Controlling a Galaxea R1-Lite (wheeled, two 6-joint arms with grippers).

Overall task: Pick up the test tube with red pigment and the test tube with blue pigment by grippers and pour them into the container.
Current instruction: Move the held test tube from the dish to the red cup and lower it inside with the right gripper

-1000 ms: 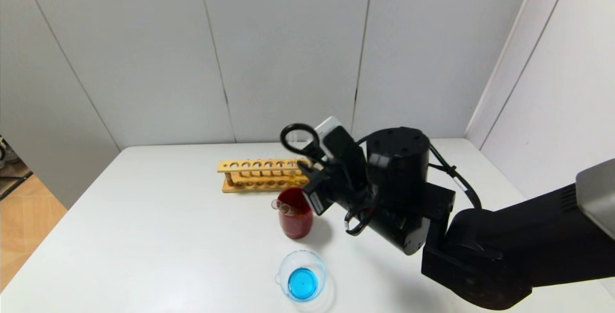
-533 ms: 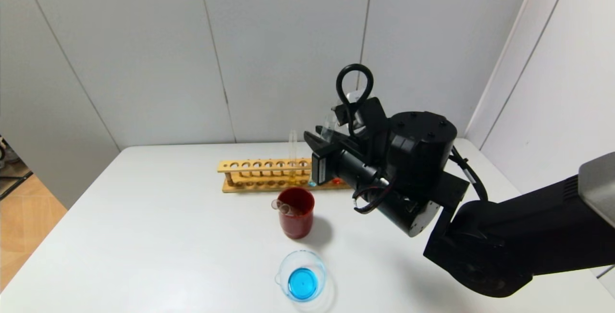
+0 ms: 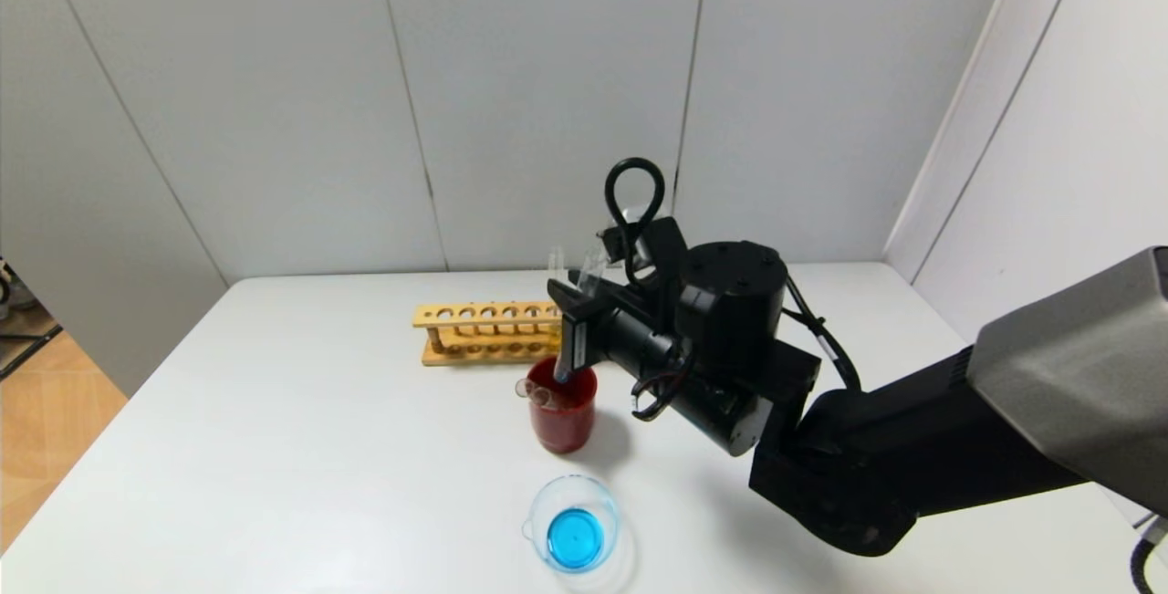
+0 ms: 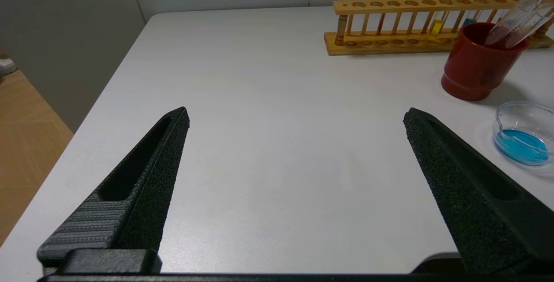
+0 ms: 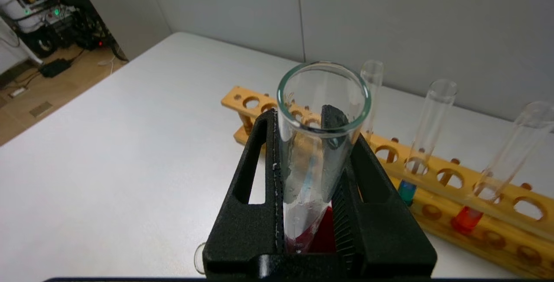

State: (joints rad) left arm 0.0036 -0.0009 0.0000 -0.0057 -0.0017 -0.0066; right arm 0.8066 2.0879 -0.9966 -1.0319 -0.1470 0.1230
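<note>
Right gripper (image 3: 573, 338) clamps test tube with blue pigment (image 5: 318, 143), emptied, its bottom over red cup (image 3: 561, 411) below; container (image 3: 575, 521) nearer, blue liquid inside. Left gripper (image 4: 294, 186) spread wide, empty.

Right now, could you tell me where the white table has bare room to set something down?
The widest free patch is the robot's-left half of the white table, bordered by the wooden tube rack, the dark red cup and the clear glass beaker of blue liquid. Around the cup it is crowded: the right gripper holds a clear glass test tube there.
</note>
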